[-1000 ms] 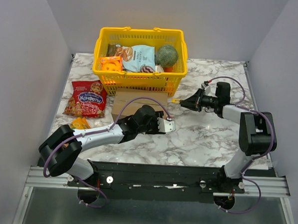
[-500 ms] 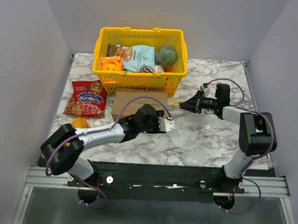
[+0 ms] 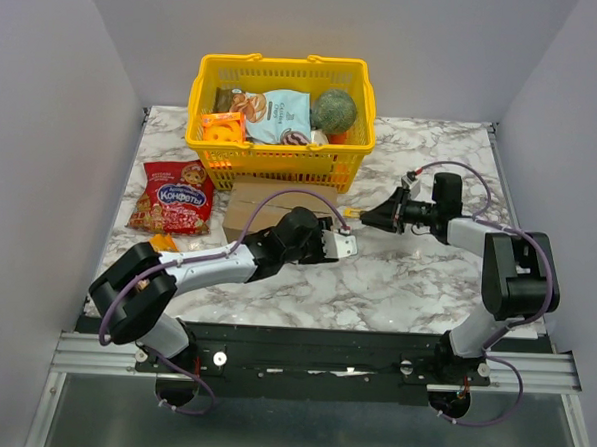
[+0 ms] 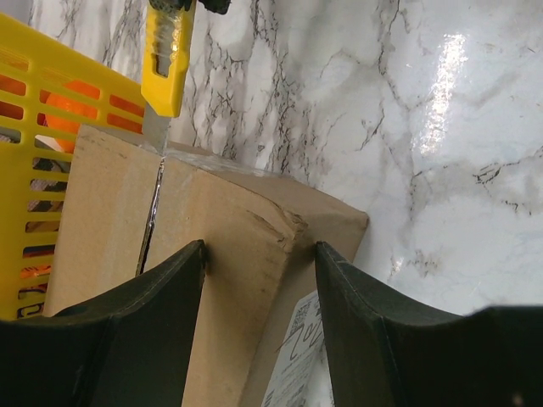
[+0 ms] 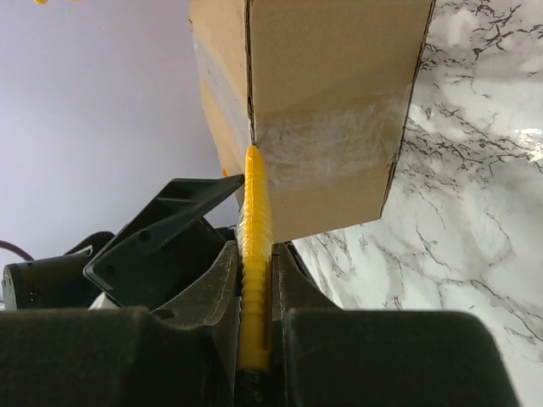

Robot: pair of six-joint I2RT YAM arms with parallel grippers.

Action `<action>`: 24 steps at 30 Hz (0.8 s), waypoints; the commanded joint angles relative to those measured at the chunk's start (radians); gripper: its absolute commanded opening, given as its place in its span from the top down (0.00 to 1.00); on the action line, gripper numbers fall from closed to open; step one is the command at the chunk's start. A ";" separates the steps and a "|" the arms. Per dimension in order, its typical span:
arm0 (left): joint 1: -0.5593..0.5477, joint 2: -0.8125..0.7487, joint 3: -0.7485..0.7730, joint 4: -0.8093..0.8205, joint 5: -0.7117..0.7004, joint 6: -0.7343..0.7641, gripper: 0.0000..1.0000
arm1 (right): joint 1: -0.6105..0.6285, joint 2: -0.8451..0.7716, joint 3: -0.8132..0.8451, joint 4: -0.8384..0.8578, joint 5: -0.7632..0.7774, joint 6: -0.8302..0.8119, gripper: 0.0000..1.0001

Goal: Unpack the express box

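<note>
Clenched right gripper [image 5: 254,280] holds yellow plastic cutter [image 5: 253,254] at brown cardboard express box [image 4: 212,254] seam; left gripper [image 4: 259,280] holds box corner; blade should track seam shallowly.

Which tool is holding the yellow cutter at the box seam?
The right tool, shut on the yellow cutter, whose tip meets the express box seam. The left tool instead holds the box's corner.

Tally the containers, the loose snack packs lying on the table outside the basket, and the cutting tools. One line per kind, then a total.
Containers: 2, the yellow basket and the express box.
Snack packs on the table: 2, the red candy bag and the small orange pack.
Cutting tools: 1, the yellow utility knife.
Total: 5
</note>
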 commanded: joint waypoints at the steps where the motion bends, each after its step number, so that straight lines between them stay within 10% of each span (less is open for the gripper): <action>1: 0.000 0.045 0.026 -0.011 -0.059 -0.061 0.38 | 0.017 -0.034 -0.033 -0.083 -0.059 -0.038 1.00; 24: 0.009 0.056 0.032 -0.016 -0.124 -0.118 0.39 | 0.019 -0.088 -0.072 -0.215 -0.099 -0.066 1.00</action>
